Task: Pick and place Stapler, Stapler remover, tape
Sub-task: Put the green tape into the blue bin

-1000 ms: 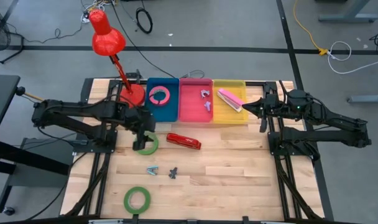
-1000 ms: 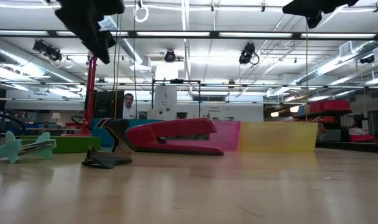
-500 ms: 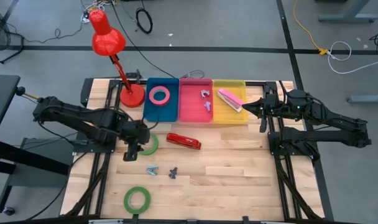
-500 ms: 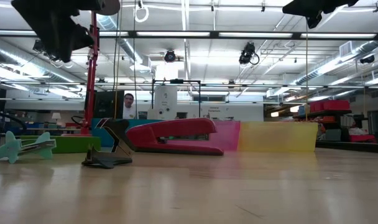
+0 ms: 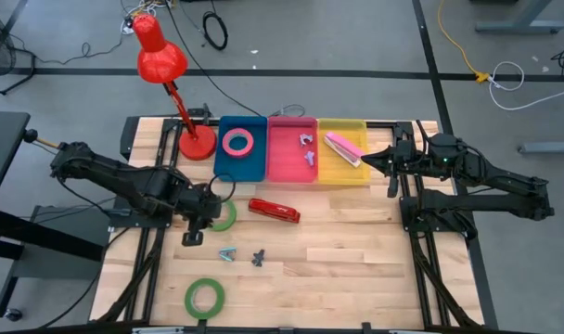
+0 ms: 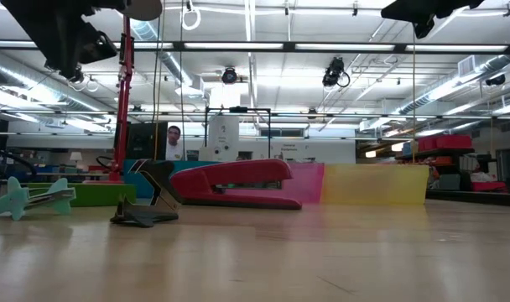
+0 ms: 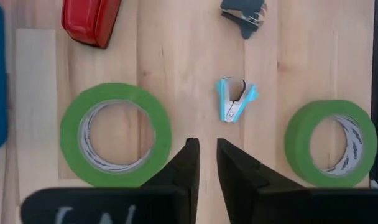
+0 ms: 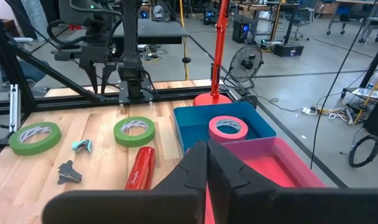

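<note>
My left gripper (image 7: pixel 207 146) hangs above the table and points down between two green tape rolls, one (image 7: pixel 116 134) near the red stapler (image 7: pixel 89 22) and one (image 7: pixel 329 143) nearer the table's front. Only a narrow gap shows between its fingers, and nothing is in it. A blue stapler remover (image 7: pixel 234 99) and a dark one (image 7: pixel 244 12) lie flat on the wood just beyond the fingertips. A pink tape roll (image 5: pixel 237 142) lies in the blue bin (image 5: pixel 242 167). My right gripper (image 5: pixel 365 160) waits shut over the yellow bin (image 5: pixel 342 172).
Three bins stand in a row at the far edge: the pink bin (image 5: pixel 291 162) holds stapler removers, and the yellow one holds a pink stapler (image 5: pixel 341 147). A red desk lamp (image 5: pixel 197 141) stands at the far left. Bare wood lies right of the red stapler (image 5: pixel 274 211).
My left gripper has swung from over the green tape roll by the blue bin toward the table's near left, and now hangs just left of that roll. Nothing on the table has moved.
</note>
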Motion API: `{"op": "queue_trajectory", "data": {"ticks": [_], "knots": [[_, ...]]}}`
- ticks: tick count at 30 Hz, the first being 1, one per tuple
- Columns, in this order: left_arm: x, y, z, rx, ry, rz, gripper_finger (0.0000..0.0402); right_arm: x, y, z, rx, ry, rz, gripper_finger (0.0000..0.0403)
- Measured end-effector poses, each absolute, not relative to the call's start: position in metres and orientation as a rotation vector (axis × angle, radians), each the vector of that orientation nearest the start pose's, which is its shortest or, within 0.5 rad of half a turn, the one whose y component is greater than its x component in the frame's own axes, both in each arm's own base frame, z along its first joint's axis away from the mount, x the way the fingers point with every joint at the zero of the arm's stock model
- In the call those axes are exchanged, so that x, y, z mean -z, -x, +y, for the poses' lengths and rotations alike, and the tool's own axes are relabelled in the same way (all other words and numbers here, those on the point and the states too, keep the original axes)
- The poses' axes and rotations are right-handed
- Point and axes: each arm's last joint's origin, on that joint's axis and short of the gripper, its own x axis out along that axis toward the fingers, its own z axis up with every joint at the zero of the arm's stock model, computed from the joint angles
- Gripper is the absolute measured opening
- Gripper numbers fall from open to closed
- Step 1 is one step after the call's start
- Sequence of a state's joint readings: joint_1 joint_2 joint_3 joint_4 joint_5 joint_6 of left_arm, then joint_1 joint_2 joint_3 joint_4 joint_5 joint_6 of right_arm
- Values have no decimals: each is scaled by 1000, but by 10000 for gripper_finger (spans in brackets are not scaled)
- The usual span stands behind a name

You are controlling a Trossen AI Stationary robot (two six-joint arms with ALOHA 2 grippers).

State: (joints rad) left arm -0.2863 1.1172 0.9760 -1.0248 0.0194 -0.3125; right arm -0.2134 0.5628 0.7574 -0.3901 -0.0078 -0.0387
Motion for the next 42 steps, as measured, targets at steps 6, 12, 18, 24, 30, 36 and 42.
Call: {"op": "queue_trajectory", "data": {"ticks": [6, 12, 18, 24, 30, 36, 42], "knots": [[-276, -186, -55, 72, 131, 1191, 59, -332, -118, -25, 201, 17, 198, 9], [-276, -184, -53, 29, 94, 1199, 108, -332, -118, -25, 201, 17, 198, 9], [-275, -184, -52, -13, 63, 1185, 187, -332, -118, -25, 201, 17, 199, 9], [-275, -184, -52, -15, 63, 1185, 241, -332, -118, -25, 201, 17, 198, 9], [-274, -185, -52, -21, 66, 1189, 273, -332, -118, -25, 201, 17, 199, 9], [-262, -196, -55, -36, 49, 1254, 297, -332, -118, -25, 201, 17, 199, 9], [-240, -212, -61, -39, -8, 1356, 300, -332, -118, -25, 201, 17, 199, 9]]}}
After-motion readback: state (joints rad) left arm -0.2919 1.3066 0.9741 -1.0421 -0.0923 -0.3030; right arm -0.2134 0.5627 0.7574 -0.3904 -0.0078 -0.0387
